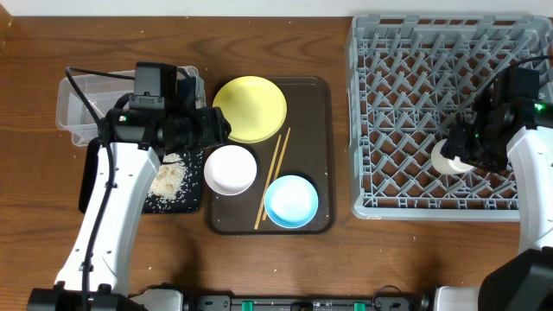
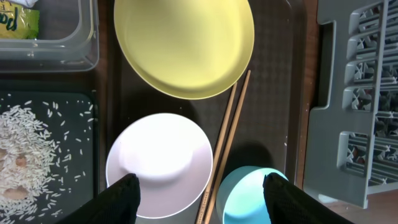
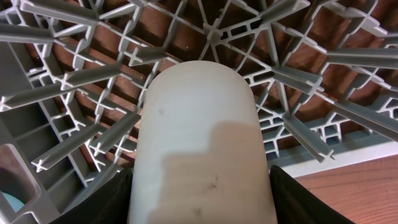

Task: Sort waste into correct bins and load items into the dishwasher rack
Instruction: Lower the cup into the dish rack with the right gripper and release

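Left arm: the white-sleeved left arm [image 1: 104,207] is reaching up from the near edge of the table, its black wrist section turning toward the right.
Left gripper: the black two-finger left gripper [image 2: 199,193] is pointing downward and hovering, its jaws standing well apart.
Left fingertips: the two dark left fingertips [image 2: 118,199] are showing at the bottom of the wrist view.
Right arm: the white-and-black right arm [image 1: 536,177] is rising from the near right corner, its wrist bending inward to the left.
Right gripper: the black right gripper [image 3: 199,205] is clamping a small pale cylindrical cup [image 3: 198,124].
Right fingers: the dark right fingers [image 3: 99,199] are pressing against opposite sides of the cup.
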`<control>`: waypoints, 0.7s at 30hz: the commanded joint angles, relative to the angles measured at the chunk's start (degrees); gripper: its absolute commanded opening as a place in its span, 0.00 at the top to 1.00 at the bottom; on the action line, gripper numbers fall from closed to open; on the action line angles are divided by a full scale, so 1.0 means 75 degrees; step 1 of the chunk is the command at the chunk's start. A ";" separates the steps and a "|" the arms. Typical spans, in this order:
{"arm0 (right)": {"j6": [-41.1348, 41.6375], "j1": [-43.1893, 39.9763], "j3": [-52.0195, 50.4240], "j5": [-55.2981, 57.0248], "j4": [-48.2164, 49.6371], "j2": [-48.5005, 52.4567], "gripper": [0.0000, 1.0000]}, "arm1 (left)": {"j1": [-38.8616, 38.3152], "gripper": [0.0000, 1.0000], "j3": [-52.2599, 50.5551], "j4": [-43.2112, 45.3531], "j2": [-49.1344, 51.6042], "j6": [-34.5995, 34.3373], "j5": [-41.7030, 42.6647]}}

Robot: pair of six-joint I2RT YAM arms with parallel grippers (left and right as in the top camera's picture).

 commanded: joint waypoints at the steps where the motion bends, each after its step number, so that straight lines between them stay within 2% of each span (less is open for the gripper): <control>1: 0.0087 -0.0023 0.0137 0.0055 0.0009 -0.0026 0.99 | 0.0026 0.34 0.0047 -0.0038 -0.0020 0.0102 -0.0096; 12: 0.0090 -0.0032 0.0516 0.0393 -0.0157 -0.0414 0.99 | 0.0026 0.34 0.0047 -0.0041 -0.0020 0.0102 -0.0096; 21: 0.0149 -0.0029 0.0460 0.0877 -0.0356 -0.0047 0.99 | 0.0026 0.34 0.0044 -0.0070 -0.0020 0.0102 -0.0096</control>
